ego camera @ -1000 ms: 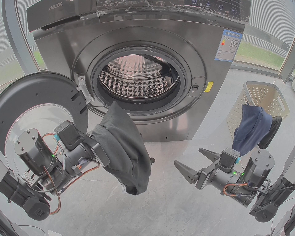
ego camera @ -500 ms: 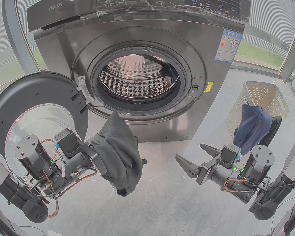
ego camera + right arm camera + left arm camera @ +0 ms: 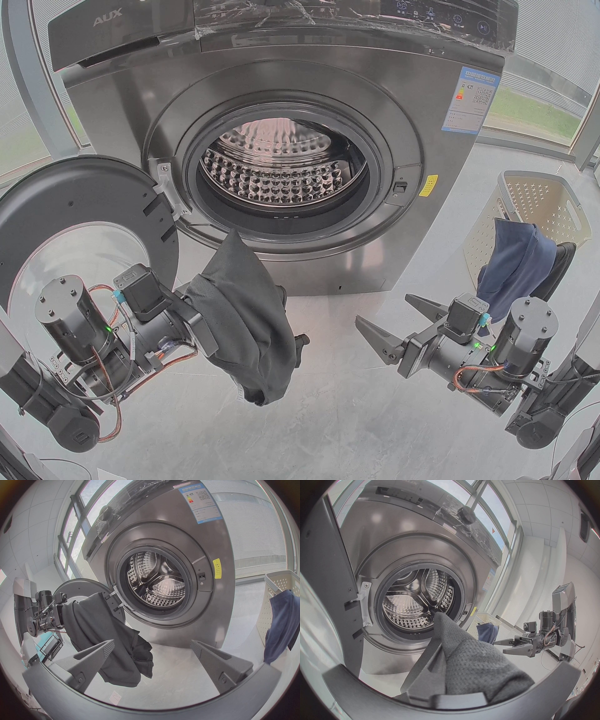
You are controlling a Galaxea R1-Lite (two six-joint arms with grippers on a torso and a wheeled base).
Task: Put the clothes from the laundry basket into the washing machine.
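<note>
One grey brushed-steel front-loading washing machine [image 3: 400,112], round glass-centred door [image 3: 75,206] swung open leftward. One beige perforated plastic laundry basket [image 3: 544,200] to its right, one smooth navy garment [image 3: 519,262] draped over the rim. One dark grey mesh-knit garment [image 3: 250,319] hanging below the porthole, pinched in left gripper [image 3: 442,667]. Right gripper [image 3: 381,309] spread wide.

Grey marbled floor [image 3: 350,425] lying below, reflecting light. Large windows [image 3: 544,75] running along rear. Grey frame post [image 3: 28,87] standing at left. Green grass [image 3: 531,119] showing outside. White tiled ceiling [image 3: 547,502] spanning overhead. White wall [image 3: 531,586] adjoining glazing.
</note>
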